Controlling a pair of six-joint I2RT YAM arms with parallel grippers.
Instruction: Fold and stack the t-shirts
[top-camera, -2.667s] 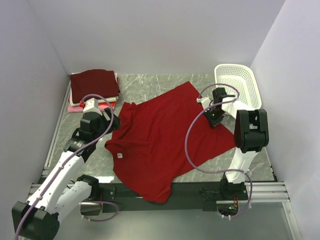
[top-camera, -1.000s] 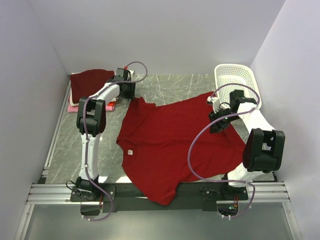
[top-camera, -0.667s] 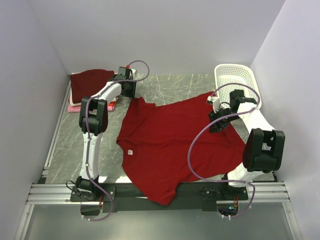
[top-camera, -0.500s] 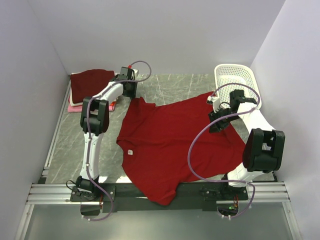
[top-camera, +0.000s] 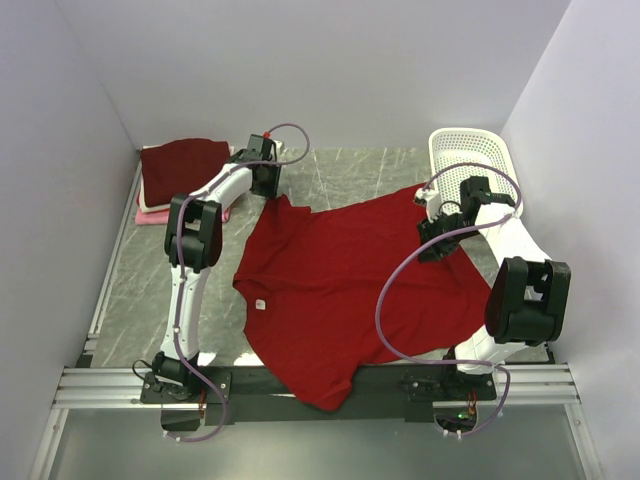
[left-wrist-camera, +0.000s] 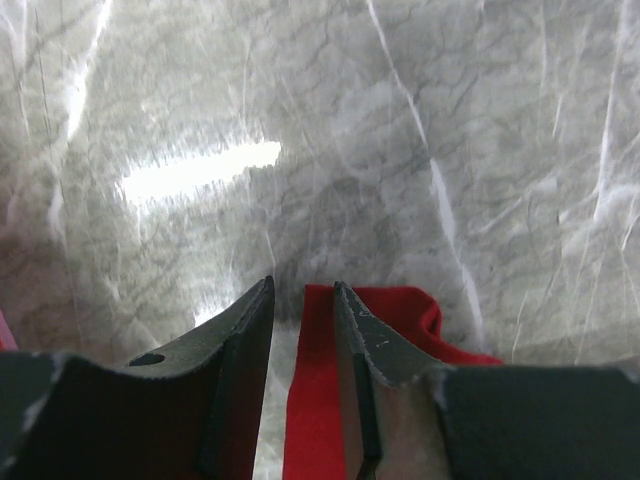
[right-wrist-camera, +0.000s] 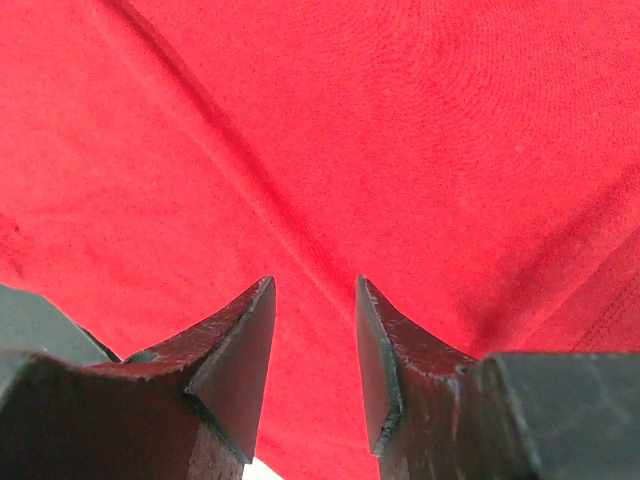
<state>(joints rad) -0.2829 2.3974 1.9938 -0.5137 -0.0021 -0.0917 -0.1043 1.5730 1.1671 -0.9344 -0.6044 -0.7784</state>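
Red cloth decides this one: the bright red t-shirt lies spread flat on the grey marbled table. Its hem end is just beside the white perforated basket and its neck label is at the end away from the basket, so its long axis runs straight out from the basket. The left gripper sits at the sleeve corner on the long edge level with the basket. Its jaws are narrow with the cloth's edge showing in the gap, and I cannot tell whether the cloth is nipped. The right gripper is well in from the hem corner nearest the basket, jaws moderately apart over flat cloth, nothing visibly pinched. Only the left tool is at that long edge, but the coming fold probably carries it across the axis onto the opposite long edge. The folded dark maroon t-shirt sits well apart from the basket.
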